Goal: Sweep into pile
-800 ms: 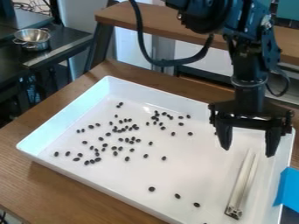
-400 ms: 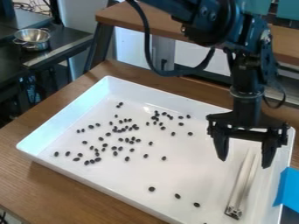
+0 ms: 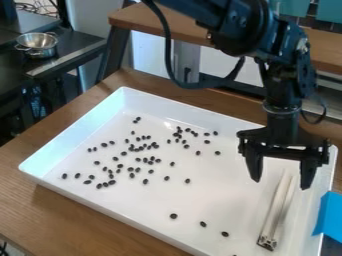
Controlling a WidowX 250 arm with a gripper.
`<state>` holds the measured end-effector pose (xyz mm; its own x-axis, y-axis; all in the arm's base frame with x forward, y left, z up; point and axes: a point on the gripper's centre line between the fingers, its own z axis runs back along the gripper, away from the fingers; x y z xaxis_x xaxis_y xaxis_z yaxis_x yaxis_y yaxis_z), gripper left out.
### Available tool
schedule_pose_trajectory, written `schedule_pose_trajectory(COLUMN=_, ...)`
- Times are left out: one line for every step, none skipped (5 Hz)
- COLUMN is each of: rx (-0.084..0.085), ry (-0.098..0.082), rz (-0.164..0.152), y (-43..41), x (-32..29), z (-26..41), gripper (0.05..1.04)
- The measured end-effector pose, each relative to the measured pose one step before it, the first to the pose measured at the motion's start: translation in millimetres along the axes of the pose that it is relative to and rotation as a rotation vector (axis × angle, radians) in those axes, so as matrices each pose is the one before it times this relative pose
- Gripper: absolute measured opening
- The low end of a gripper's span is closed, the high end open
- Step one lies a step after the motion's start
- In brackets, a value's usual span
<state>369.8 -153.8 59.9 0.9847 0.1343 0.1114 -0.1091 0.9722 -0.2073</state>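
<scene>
The gripper (image 3: 281, 184) hangs over the right side of the white tray (image 3: 87, 196), its two fingers spread open and pointing down with nothing held between them. Below and between its fingertips lies a long white bar (image 3: 276, 210), running from under the gripper toward the tray's front right. Dark beans (image 3: 145, 181) are scattered loosely over the left and middle of the tray floor. Several more beans (image 3: 203, 224) lie apart near the front edge.
The tray stands on a brown wooden table (image 3: 60, 212). A blue object (image 3: 330, 216) sits against the tray's right edge. Behind are a wooden shelf (image 3: 143, 19) and, at the upper left, a metal bowl (image 3: 37, 44) on a dark counter.
The gripper has come down over the tray and shifted very slightly left, with a tiny rise at the end. Beans and white bar have stayed where they were.
</scene>
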Motion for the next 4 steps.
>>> schedule_pose_trajectory(rx=0.0117, ry=-0.0051, rz=0.0058, y=3.29, x=1.17, z=-10.49, gripper=0.999)
schedule_pose_trajectory(rx=0.0192, ry=0.0148, rz=0.0132, y=4.4, x=-1.12, z=-14.51, gripper=0.999)
schedule_pose_trajectory(rx=0.0042, ry=-0.0053, rz=0.0068, y=1.13, x=1.25, z=-5.24, gripper=0.974)
schedule_pose_trajectory(rx=-0.0057, ry=-0.0143, rz=-0.0118, y=-0.47, x=1.65, z=-0.85, gripper=0.668)
